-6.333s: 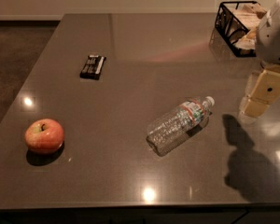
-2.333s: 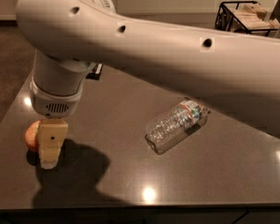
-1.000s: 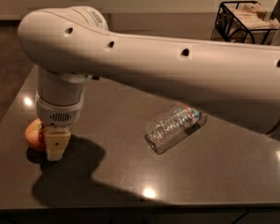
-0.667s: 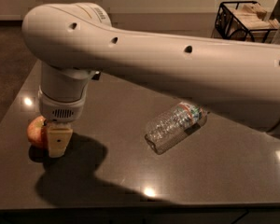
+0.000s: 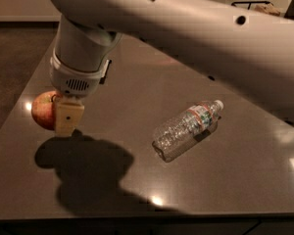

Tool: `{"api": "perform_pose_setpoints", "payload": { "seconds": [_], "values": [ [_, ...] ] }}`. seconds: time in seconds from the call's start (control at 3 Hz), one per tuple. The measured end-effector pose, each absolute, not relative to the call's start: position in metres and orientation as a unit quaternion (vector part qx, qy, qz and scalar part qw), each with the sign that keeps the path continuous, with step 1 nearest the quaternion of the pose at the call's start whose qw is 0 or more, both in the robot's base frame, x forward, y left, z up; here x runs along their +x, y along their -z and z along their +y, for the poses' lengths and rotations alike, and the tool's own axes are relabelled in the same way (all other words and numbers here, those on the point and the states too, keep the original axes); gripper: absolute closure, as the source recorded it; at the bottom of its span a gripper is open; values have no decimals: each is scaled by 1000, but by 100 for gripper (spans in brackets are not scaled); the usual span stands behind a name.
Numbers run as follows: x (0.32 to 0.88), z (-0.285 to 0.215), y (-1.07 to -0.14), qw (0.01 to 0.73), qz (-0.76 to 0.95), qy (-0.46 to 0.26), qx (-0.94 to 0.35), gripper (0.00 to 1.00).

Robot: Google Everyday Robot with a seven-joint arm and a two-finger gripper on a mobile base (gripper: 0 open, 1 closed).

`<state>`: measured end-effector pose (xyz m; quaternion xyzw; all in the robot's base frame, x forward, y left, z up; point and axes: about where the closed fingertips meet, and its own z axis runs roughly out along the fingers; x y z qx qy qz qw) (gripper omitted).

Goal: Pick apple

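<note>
The red-orange apple [image 5: 41, 110] is at the left side of the dark table [image 5: 137, 106], partly behind a tan finger [image 5: 68, 119]. My gripper [image 5: 56, 120] is shut on the apple, with the second finger hidden behind it. The apple sits above its dark shadow on the table and looks lifted clear of the surface. The large white arm [image 5: 186, 23] reaches across the top of the view from the right and hides the far part of the table.
A clear plastic bottle [image 5: 186, 129] lies on its side in the middle of the table, cap pointing right. Part of a black wire basket [image 5: 257, 5] shows at the top right. The table's left edge runs close to the apple, and its front edge is near.
The gripper has risen from the table with the apple between its fingers. The apple now sits higher in view than before. The bottle has not moved.
</note>
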<state>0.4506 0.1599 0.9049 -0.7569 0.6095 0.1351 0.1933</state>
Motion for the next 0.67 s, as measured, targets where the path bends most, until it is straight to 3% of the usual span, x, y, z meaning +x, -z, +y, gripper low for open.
{"api": "perform_pose_setpoints", "payload": {
  "seconds": [0.67],
  "values": [
    [456,154,-931,209,604,-149,-754,100]
  ]
}}
